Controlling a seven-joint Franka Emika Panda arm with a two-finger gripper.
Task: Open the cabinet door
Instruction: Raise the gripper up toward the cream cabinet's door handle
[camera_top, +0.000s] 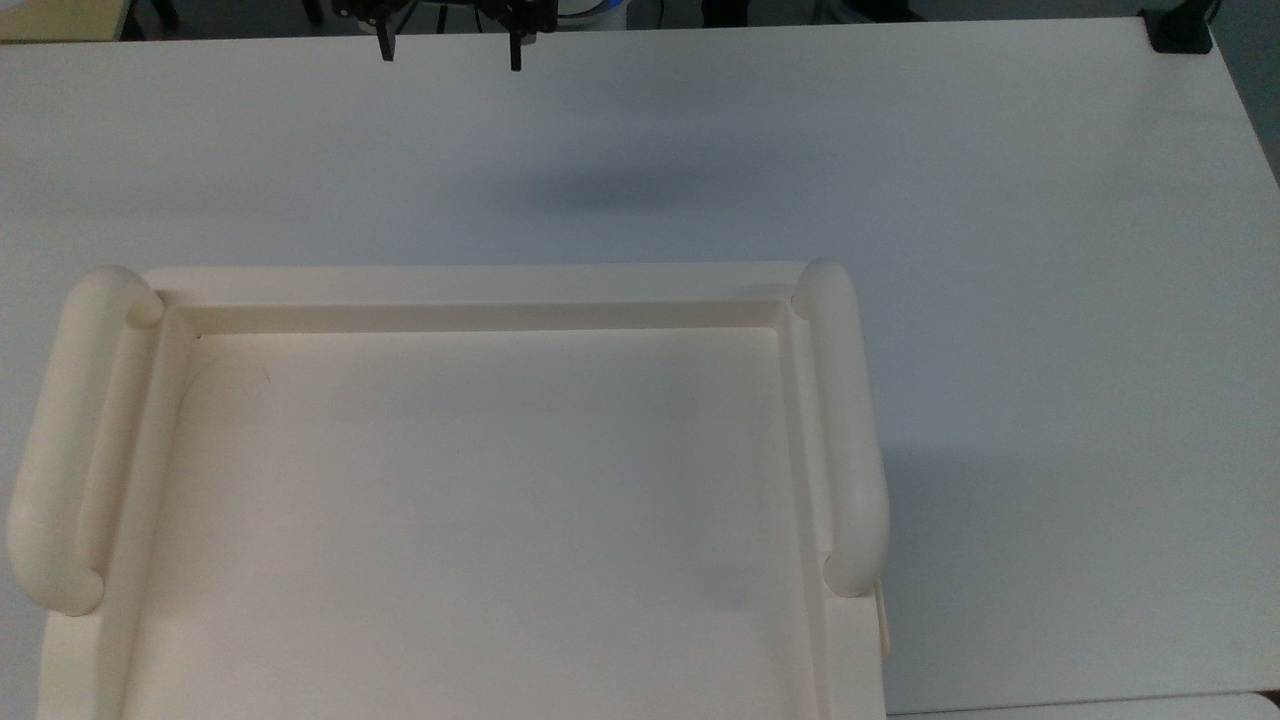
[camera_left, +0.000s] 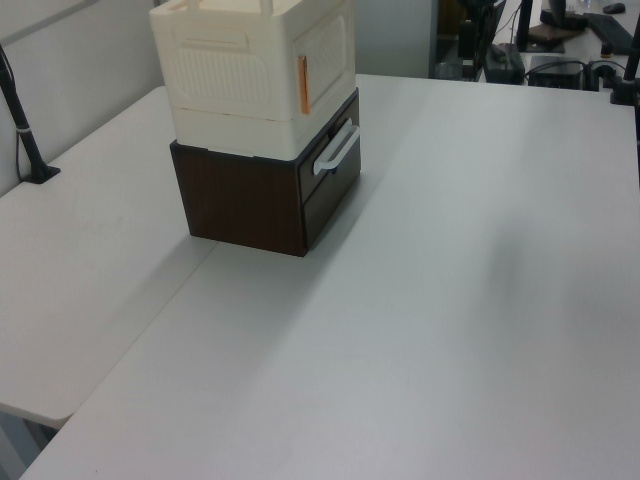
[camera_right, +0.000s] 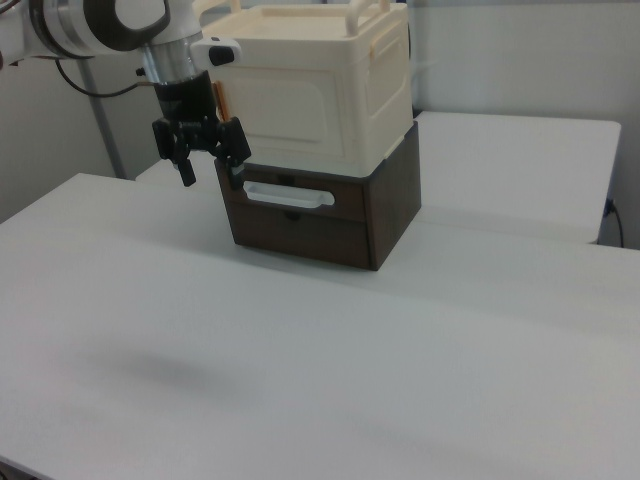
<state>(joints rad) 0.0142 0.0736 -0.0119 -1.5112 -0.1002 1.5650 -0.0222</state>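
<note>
One cabinet (camera_right: 320, 95), cream-white, stands stacked on one dark brown drawer unit (camera_right: 330, 215), and one gripper (camera_right: 212, 168) hangs in the air in front of them. The cabinet has two thick rounded tube handles (camera_top: 845, 430) along the sides of its recessed top. The drawer unit has one pale bar handle (camera_right: 288, 195).

The gripper's two black fingers (camera_top: 385, 45) are spread well apart and hold nothing. In the right view it sits at the height of the seam between cabinet and drawer unit, toward the right view's left of the stack's front face; whether it touches that face cannot be told. The cabinet door (camera_right: 290, 100), a framed panel on the cabinet's front, lies above and to the right view's right of the gripper, flush and shut. An orange strip (camera_left: 303, 84) runs upright along one edge of the door.

The table (camera_top: 1000, 200) is flat and white; a second white table (camera_right: 520, 170) lies behind the stack in the right view. Dark equipment and cables stand at the room's far side in the left view.

In the top view the gripper is at the table's far edge, with bare tabletop between it and the cabinet. A black clamp (camera_top: 1180, 30) sits at the table's corner, far to the top view's right of the gripper.
</note>
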